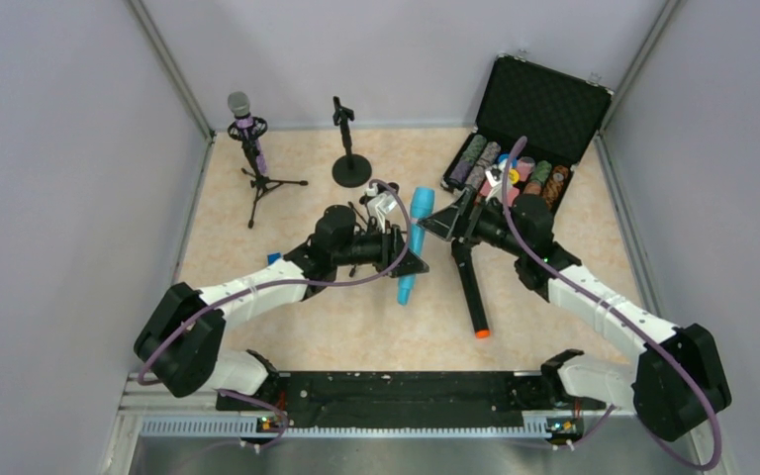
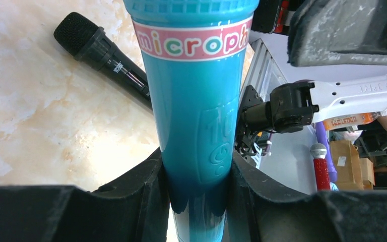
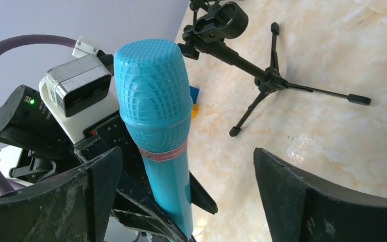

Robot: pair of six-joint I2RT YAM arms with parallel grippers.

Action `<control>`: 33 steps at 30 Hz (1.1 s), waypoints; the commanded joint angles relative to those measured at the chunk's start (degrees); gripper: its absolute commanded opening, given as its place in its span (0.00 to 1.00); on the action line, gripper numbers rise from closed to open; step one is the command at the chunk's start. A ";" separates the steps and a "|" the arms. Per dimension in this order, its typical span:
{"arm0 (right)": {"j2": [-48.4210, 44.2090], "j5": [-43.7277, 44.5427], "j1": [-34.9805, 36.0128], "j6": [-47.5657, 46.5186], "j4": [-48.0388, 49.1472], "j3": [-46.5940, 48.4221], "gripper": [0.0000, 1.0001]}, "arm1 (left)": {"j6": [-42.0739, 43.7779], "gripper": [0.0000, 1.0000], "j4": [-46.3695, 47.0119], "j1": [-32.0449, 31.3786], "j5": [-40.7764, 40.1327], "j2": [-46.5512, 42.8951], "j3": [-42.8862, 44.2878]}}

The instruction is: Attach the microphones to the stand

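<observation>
Light-blue plastic, top view: the blue microphone (image 1: pixel 416 233) is being held at five o'clock from the round-base stand (image 1: pixel 349 153). Left wrist: the left gripper (image 2: pixel 196 174) is clamping its glossy handle, risking slippage. Right wrist: the right gripper (image 3: pixel 186 171) is gaping just short of the head; a careless approach could be knocking it askew.

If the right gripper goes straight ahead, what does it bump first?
Probably the blue microphone, right in front of its open jaws and held by the left gripper, though depth is unclear.

left pincer (image 2: pixel 196 194): clamped on blue microphone (image 2: pixel 196 101) | right pincer (image 3: pixel 185 161): jaws wide apart
</observation>
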 commanded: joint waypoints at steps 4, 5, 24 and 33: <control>-1.63 -7.74 -3.69 -4.29 1.85 2.53 0.99 | 0.55 0.00 3.19 -0.18 1.72 -2.45 2.62; -1.18 -9.22 -3.88 -4.37 2.12 3.27 0.99 | 0.18 0.00 3.97 -0.18 2.37 -2.32 2.54; 11.61 -23.87 -2.13 12.01 31.82 2.71 0.63 | -2.89 0.00 9.77 -0.18 8.31 -0.07 2.65; 14.93 -25.20 -2.02 17.68 41.57 1.01 0.10 | -2.36 0.02 8.75 -0.18 7.37 -0.30 2.24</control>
